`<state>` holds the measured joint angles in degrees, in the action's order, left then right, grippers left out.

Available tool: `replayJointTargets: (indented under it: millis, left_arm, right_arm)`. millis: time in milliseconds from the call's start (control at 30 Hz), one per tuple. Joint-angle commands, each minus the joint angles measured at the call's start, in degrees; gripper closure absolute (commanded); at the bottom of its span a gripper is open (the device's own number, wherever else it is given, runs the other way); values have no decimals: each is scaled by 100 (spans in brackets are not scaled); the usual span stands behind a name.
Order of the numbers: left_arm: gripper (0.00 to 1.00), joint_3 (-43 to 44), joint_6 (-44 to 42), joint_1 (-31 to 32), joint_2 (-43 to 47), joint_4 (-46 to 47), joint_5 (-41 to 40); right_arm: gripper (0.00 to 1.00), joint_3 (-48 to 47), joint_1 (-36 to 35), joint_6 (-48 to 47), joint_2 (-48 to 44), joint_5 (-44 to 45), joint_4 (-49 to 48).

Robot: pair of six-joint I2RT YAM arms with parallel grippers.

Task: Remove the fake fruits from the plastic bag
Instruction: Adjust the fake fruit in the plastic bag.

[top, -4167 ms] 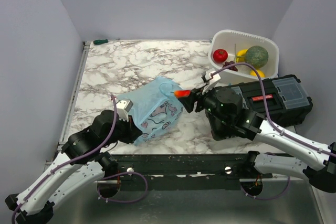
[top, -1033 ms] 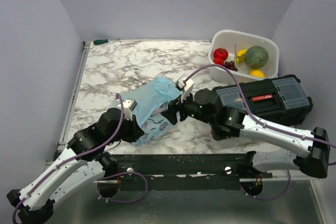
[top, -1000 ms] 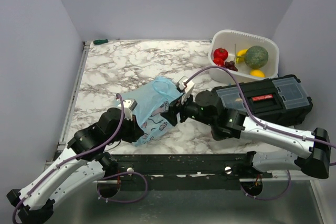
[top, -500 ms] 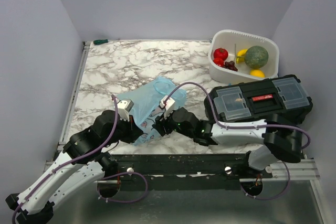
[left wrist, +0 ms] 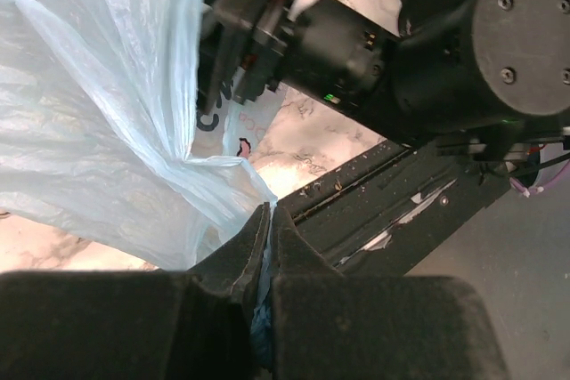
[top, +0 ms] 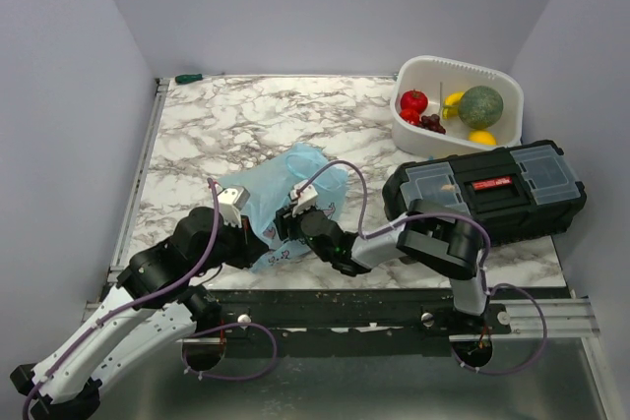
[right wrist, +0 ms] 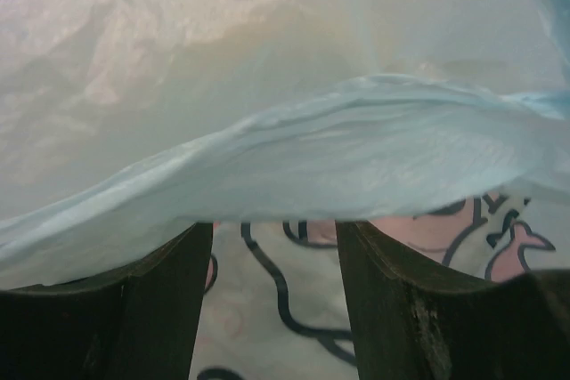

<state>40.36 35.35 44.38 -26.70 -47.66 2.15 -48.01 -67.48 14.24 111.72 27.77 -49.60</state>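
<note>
Plastic bag: light blue and crinkly with a pink-and-white cartoon print, heaped on the marble table near its front edge, between the two arms.
Left gripper: its jaws are clenched tight on a pinch of the bag's film at the bag's near-left side. In the left wrist view the film fans up and away from the pinch.
Right gripper: it is pushed in low against the bag's front face, just beside the left arm's wrist. Its jaws stand apart.
Bag against the right jaws: in the right wrist view a pale blue fold stretches across just ahead of the two fingers, with the cartoon print showing in the gap between them. I cannot tell whether the fingers touch the film, and nothing is pinched there.
Fake fruits: all those I can see sit in the white tub at the far right corner, well apart from both arms' jaws.
In the tub: red tomato, dark grapes, yellow banana, green melon, orange citrus.
Inside the bag: I cannot tell whether any fruit is in there, since the film hides it.
Black toolbox: lies on the table to the right of the bag, in front of the tub.
</note>
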Motion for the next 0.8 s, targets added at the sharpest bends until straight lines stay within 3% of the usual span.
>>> replayJointTargets:
  millis: [0, 433, 667, 700, 767]
  left_arm:
    - [100, -2, -46, 18, -63, 75, 74]
    - [100, 5, -37, 18, -140, 81, 111]
    - [100, 111, -55, 18, -226, 41, 215]
    - [97, 161, -48, 19, -230, 5, 199]
    - [79, 224, 24, 18, -223, 59, 250]
  right_arm:
    - [39, -542, 196, 169, 506, 510, -934]
    - [17, -1196, 685, 563, 1258, 396, -606]
    - [22, -1112, 770, 731, 1245, 341, -256]
    - [24, -975, 758, 744, 1150, 206, -305]
    - [28, -600, 758, 752, 934, -143, -474]
